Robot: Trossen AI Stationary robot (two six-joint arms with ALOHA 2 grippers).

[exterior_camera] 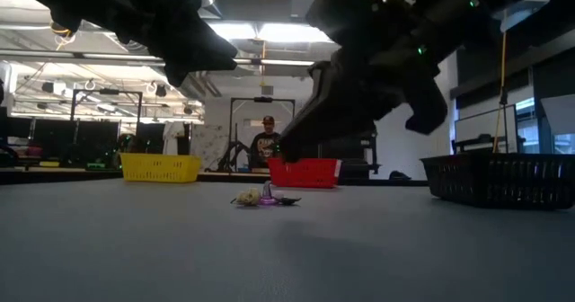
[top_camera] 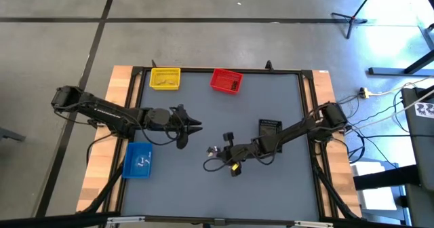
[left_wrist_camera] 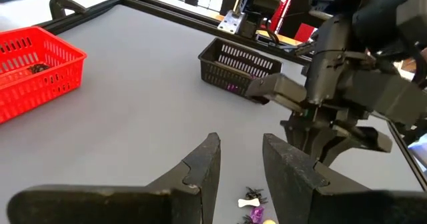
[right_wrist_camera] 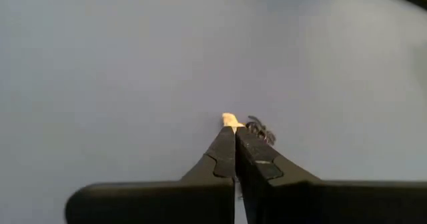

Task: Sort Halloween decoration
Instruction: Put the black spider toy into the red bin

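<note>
From above: left end effector (top_camera: 194, 126) hovering over the grey surface (top_camera: 271, 187), between the blue bin (top_camera: 138, 160) and the small cluster of trinkets (top_camera: 214, 150), fingers apart and holding nothing; right end effector (top_camera: 211, 157) low beside that cluster, fingers pressed together; yellow bin (top_camera: 165, 78) and red bin (top_camera: 226, 81) well apart from the cluster along the far edge, black bin (top_camera: 269, 128) nearer, under the right arm. Risk here: two arms converging on one tiny pile, likely to bump if both go in. From surface height: trinkets (exterior_camera: 262, 197) lying in the open in front of the red bin (exterior_camera: 304, 173), pale, purple and dark pieces touching or nearly so, both arms hanging dark overhead; a person standing far behind. Risk: crowded pieces, so a pinch may lift two kinds at once or flick a neighbour away. From the left wrist: open fingers (left_wrist_camera: 200, 171) aimed toward the pieces (left_wrist_camera: 252, 204), the right arm's bulk (left_wrist_camera: 347, 97) just beyond them, purple bits already in the black bin (left_wrist_camera: 237, 67). From the right wrist: closed fingers (right_wrist_camera: 235, 144), a pale trinket (right_wrist_camera: 230, 121) and a dark spider-like one (right_wrist_camera: 260, 129) at the tips; cannot tell whether either is pinched or merely pushed. Risk: a shallow hold dropping on the way, or the dark one dragged along into the wrong bin.
</note>
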